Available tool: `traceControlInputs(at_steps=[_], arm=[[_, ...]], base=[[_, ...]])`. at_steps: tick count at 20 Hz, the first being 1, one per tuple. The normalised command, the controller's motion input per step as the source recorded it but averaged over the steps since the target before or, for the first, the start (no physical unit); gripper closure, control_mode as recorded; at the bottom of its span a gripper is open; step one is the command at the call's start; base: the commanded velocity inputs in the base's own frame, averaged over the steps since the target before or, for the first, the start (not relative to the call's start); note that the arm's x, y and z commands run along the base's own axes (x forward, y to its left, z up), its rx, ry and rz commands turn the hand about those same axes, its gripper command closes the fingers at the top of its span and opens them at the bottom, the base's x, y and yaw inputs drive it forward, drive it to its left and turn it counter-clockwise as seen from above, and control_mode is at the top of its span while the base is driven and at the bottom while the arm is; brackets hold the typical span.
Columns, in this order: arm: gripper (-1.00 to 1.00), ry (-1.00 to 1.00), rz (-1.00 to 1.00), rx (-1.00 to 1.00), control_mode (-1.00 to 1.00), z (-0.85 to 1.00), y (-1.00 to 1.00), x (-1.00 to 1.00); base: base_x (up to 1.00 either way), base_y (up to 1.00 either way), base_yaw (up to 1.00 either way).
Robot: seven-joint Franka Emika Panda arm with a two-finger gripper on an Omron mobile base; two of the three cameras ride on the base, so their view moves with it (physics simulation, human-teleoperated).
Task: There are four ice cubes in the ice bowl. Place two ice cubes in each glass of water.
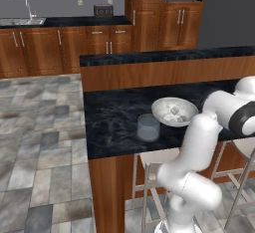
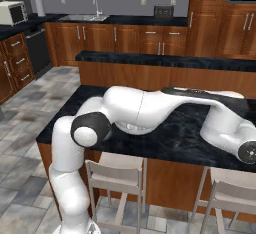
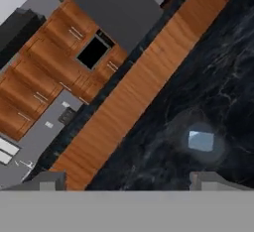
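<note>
on the dark marble counter (image 1: 109,122), near its front edge, sits the ice bowl (image 1: 174,111) with pale ice cubes (image 1: 175,111) inside, and a glass of water (image 1: 148,127) stands just beside it, closer to the front-left corner. through the hand view the same glass of water (image 3: 196,142) stands on the counter with one ice cube (image 3: 201,141) inside it. the gripper (image 3: 129,181) hovers above that glass with its fingertips (image 3: 47,180) spread wide, released, holding nothing. wooden stools (image 1: 154,170) stand below the counter's front edge.
</note>
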Motion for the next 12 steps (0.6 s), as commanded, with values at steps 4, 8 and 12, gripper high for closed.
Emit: traceControlInputs(at_steps=[4,8,12], arm=[[-1.00,0.39,0.54,-0.35,-1.00,0.55,1.00,-0.52],[-1.00,0.41,0.44,-0.27,-1.00,0.62,1.00,-0.21],[-1.00,0.30,0.24,-0.27,-1.00,0.10,1.00,0.02]], base=[[0.00,0.00,0.00],[0.00,0.00,0.00],[0.00,0.00,0.00]])
